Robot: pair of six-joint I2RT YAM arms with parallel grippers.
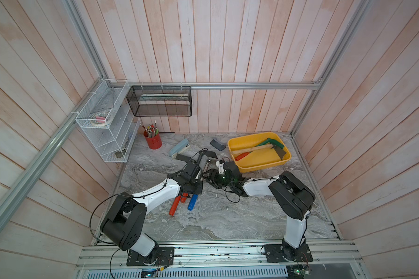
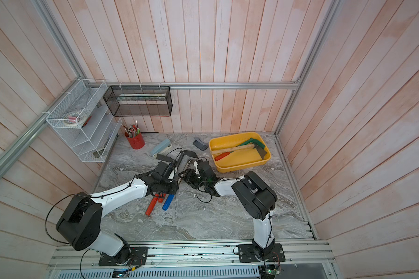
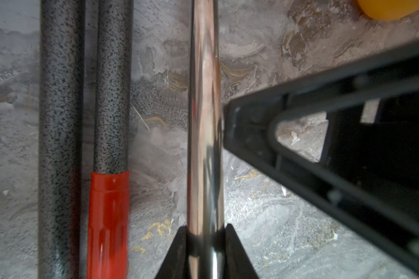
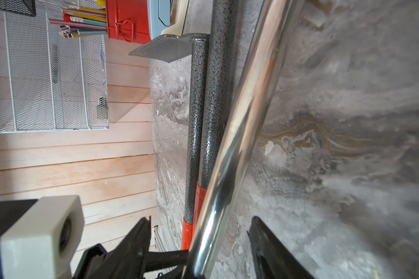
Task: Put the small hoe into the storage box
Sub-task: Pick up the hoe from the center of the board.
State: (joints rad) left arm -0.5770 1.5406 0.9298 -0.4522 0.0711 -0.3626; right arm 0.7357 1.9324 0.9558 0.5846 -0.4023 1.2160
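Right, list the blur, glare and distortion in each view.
Left wrist view: glare streaks run down the chrome shaft, and a right gripper finger looms close, out of focus. Right wrist view: the shaft mirrors bright light; the table is blurred. Both top views: the wide lens splays the wall planks; light is even.

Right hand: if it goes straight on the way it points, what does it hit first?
The chrome shaft, which sits between the right hand's open jaws. The speckled shafts lie beyond it, though depth is unclear.
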